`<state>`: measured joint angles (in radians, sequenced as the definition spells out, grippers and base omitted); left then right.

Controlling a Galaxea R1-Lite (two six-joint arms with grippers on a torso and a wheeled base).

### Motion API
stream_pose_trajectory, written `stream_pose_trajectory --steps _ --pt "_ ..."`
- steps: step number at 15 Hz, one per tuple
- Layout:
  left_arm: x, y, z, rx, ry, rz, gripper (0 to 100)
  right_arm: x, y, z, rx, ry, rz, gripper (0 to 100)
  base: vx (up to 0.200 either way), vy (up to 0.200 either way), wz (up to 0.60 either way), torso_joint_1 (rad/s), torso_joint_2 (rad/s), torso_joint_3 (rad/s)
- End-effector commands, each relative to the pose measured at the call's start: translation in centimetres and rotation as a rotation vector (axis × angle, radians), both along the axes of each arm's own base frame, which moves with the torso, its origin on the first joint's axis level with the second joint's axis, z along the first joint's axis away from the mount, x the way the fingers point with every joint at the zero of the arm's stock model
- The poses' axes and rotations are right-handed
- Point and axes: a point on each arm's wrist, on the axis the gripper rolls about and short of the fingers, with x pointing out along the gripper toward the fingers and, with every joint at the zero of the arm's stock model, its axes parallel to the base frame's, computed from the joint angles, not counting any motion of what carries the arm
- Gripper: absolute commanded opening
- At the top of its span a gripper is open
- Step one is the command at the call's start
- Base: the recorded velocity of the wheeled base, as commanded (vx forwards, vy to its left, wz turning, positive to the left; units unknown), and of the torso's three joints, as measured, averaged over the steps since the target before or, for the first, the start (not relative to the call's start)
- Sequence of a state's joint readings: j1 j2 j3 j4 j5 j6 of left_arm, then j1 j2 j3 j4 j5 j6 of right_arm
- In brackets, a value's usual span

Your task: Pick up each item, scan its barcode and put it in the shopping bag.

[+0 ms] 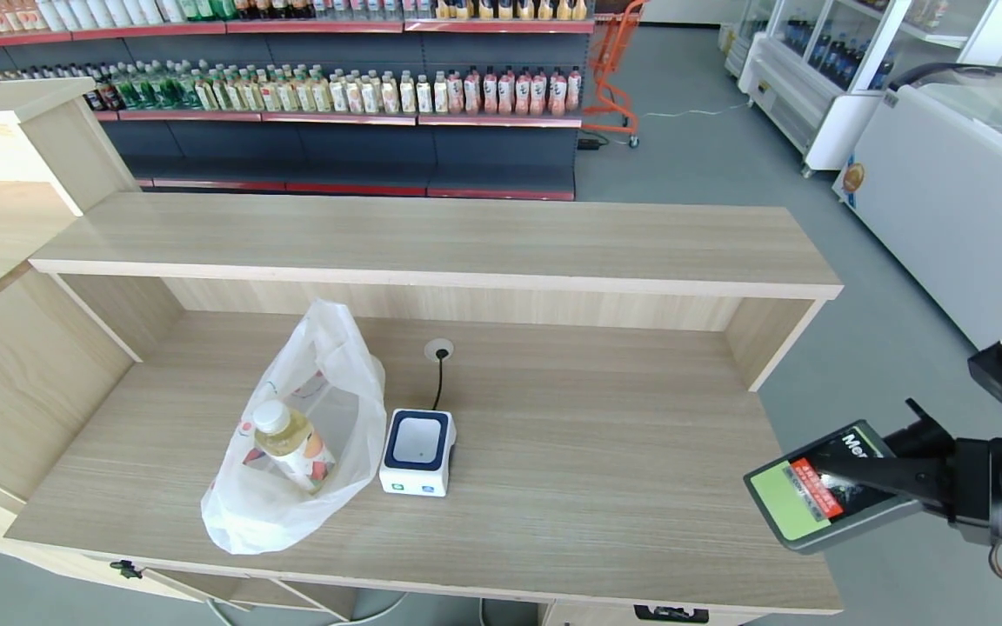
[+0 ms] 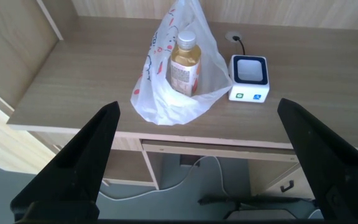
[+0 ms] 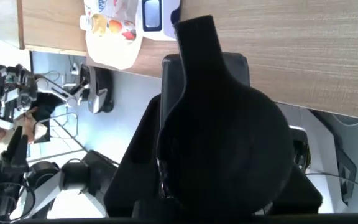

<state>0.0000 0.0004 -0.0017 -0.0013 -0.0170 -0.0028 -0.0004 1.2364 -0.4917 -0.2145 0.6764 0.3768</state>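
A white plastic shopping bag (image 1: 244, 513) stands open on the left of the wooden counter (image 1: 605, 452), with a juice bottle (image 1: 288, 443) upright inside it. Just right of the bag sits the white barcode scanner (image 1: 418, 450), its window facing up. My right gripper (image 1: 866, 478) is shut on a flat dark box (image 1: 814, 504) with a green and red label, held over the counter's right end. In the right wrist view the box (image 3: 238, 68) lies behind a black finger (image 3: 194, 37). My left gripper (image 2: 199, 106) stands wide open before the counter's front edge, facing the bag (image 2: 160, 102), bottle (image 2: 184, 59) and scanner (image 2: 249, 78).
A raised shelf (image 1: 466, 235) runs along the counter's back, with side walls at both ends. The scanner's cable runs to a hole (image 1: 439, 350) behind it. Store shelves of bottles (image 1: 336, 91) stand beyond; chest freezers (image 1: 945, 174) line the right.
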Motion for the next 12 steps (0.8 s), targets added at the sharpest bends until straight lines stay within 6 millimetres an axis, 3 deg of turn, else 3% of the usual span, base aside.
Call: stream_pose_trajectory --steps 1,2,12 --pt "0.0 0.0 0.0 0.0 -0.001 0.0 100 -0.97 0.1 -0.03 0.0 -0.014 0.006 0 0.0 0.0 0.0 0.0 0.0 0.0" --pt "0.0 0.0 0.0 0.0 -0.001 -0.001 100 -1.28 0.07 -0.02 -0.001 -0.02 0.0 0 0.0 0.0 0.0 0.0 0.0 0.0" --pt "0.0 0.0 0.0 -0.008 0.0 0.002 100 -1.44 0.0 0.09 -0.001 -0.029 -0.004 0 0.0 0.2 0.0 0.004 0.0 0.002"
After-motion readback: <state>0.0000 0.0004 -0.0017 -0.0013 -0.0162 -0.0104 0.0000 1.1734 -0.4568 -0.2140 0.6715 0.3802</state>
